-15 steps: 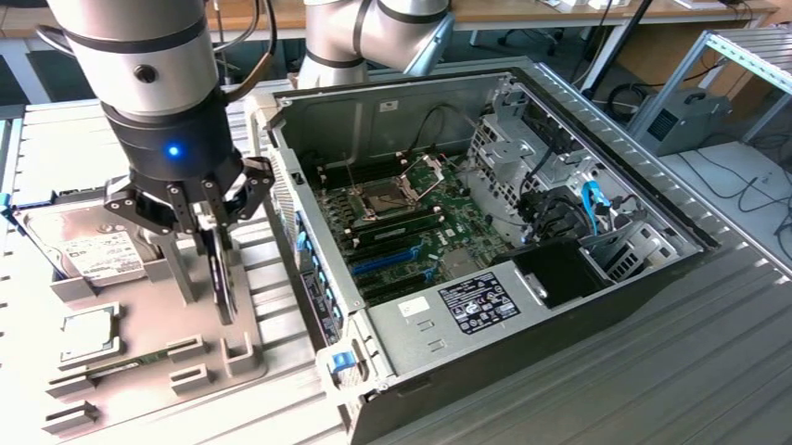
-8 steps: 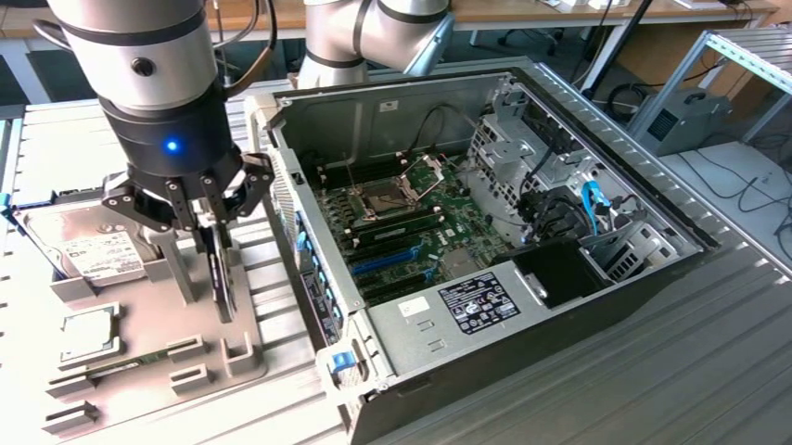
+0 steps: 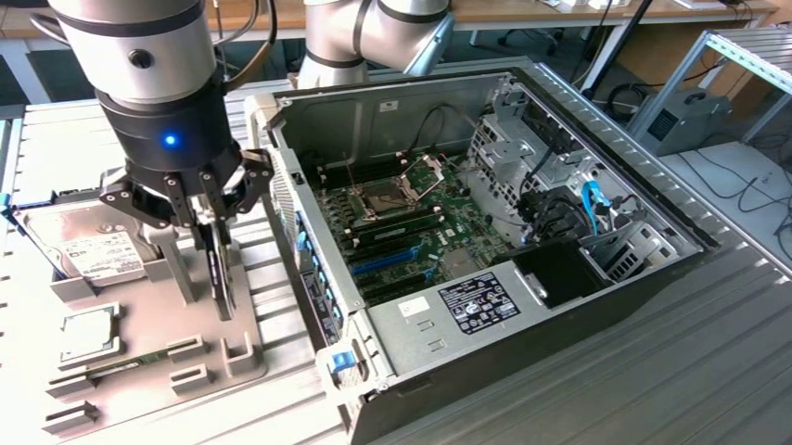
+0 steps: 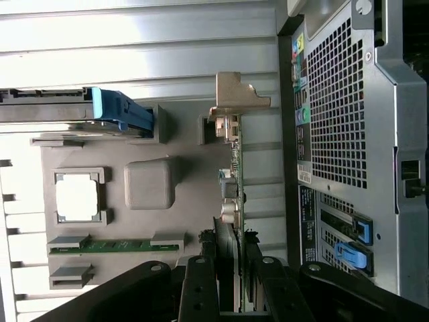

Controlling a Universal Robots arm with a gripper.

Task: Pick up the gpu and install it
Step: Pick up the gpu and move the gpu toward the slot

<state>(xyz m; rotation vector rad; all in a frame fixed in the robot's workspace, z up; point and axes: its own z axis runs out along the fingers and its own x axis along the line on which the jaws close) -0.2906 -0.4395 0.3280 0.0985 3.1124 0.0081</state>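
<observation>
On ribbed metal bench (image 3: 693, 371), tray (image 3: 148, 320), gpu (image 3: 222, 278), PC case (image 3: 359, 120)

1. The gripper (image 3: 210, 218) is clamping over the top edge of the gpu (image 3: 223, 278), so that strip of the card is hiding in the exterior view.
2. In the wrist view the gpu is sitting edge-on, so its flat faces are staying out of sight.
3. The hard drive (image 3: 89, 250) is getting partly blocked by the gripper, and its label print is coming out too tiny to read.
4. The arm (image 3: 136, 56) is running off the top of the exterior view.
5. The power supply label (image 3: 477, 303) is coming out unreadable too.
6. The computer case (image 4: 355, 134) is getting chopped by the picture's edge.
</observation>
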